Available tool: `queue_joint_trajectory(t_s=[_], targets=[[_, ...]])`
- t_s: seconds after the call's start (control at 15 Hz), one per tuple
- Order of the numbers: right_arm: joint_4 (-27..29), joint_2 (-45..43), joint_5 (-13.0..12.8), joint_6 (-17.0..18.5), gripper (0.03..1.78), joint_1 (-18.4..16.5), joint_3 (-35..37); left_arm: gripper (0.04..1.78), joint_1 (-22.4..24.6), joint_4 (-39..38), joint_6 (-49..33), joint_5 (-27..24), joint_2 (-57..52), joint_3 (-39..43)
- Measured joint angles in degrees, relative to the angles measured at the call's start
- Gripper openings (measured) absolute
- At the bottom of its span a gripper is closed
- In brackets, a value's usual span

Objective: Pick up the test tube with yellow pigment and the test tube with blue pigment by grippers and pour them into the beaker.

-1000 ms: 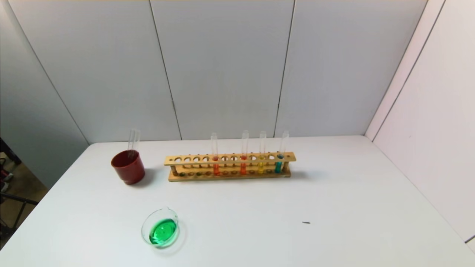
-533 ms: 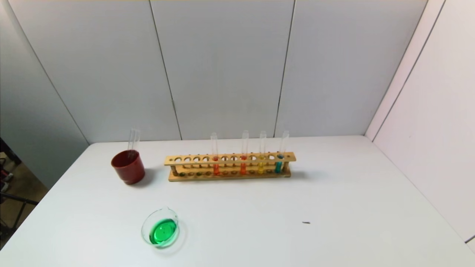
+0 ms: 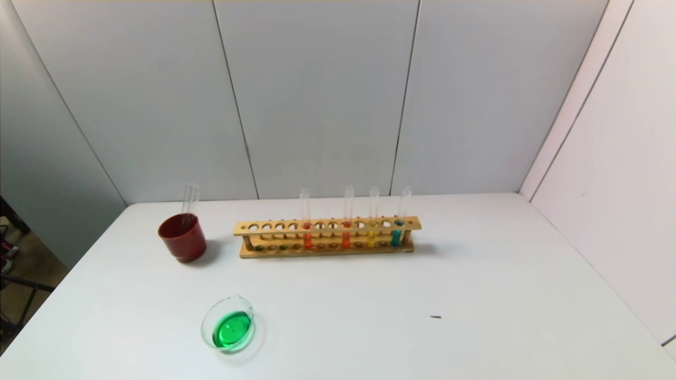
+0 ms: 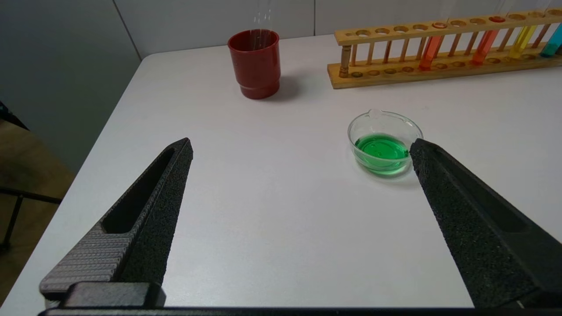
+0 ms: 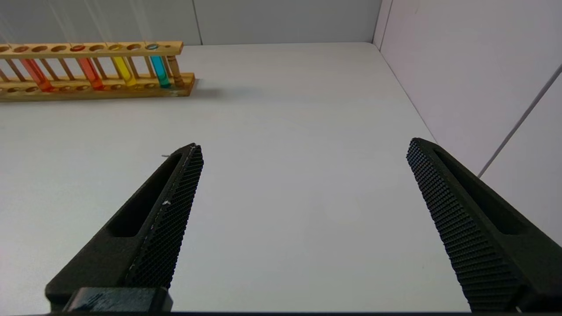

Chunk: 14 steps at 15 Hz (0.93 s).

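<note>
The wooden rack [image 3: 327,236] stands on the white table [image 3: 475,295] near the back wall, and I use it as the landmark. In the rack, counting from its right end, there is the test tube with blue pigment [image 3: 397,232] in the last hole, upright, then past one empty hole to the left the test tube with yellow pigment [image 3: 372,235], also upright, then two tubes w/ orange-red liquid [image 3: 346,236] further left; the holes at the left end of the rack hold no tube. The beaker [image 3: 228,331] sits in front of the rack and to the left of its left end, well apart from it, and it has green liquid inside. A dark red cup [image 3: 182,237] stands left of the rack, near its left end, w/ clear empty tubes [image 3: 190,200] sticking up out of it. A small dark speck [image 3: 435,317] lies on the table in front of the rack's right end. Both arms are out of the head view. The left gripper [image 4: 298,147] hovers in front of the rack, on the beaker side, jaws spread wide and holding nothing; the beaker shows close by its one finger. The right gripper [image 5: 303,147] hovers in front of the rack and to the right of it, well apart, jaws also wide and empty
</note>
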State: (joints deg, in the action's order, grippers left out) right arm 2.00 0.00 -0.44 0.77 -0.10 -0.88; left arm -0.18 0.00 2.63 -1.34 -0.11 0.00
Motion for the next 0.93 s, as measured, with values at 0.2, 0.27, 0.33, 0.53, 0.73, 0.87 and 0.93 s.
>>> queue_joint_trajectory(t_s=[0.2,0.27,0.33,0.53,0.73,0.87,0.93], targets=[[0.0,0.0,0.0,0.0,1.70,0.0,0.0,1.74,0.0,0.0,0.0,0.0,0.0,0.0],[0.0,0.0,0.0,0.0,1.70,0.0,0.0,1.74,0.0,0.0,0.0,0.0,0.0,0.0],[0.0,0.0,0.0,0.0,1.70,0.0,0.0,1.74,0.0,0.0,0.0,0.0,0.0,0.0],[0.6,0.0,0.0,0.2,1.70,0.0,-0.1,1.74,0.0,0.0,0.0,0.0,0.0,0.0],[0.1,0.0,0.0,0.0,1.70,0.0,-0.1,1.74,0.0,0.0,0.0,0.0,0.0,0.0],[0.1,0.0,0.0,0.0,1.70,0.0,0.0,1.74,0.0,0.0,0.0,0.0,0.0,0.0],[0.1,0.0,0.0,0.0,1.70,0.0,0.0,1.74,0.0,0.0,0.0,0.0,0.0,0.0]])
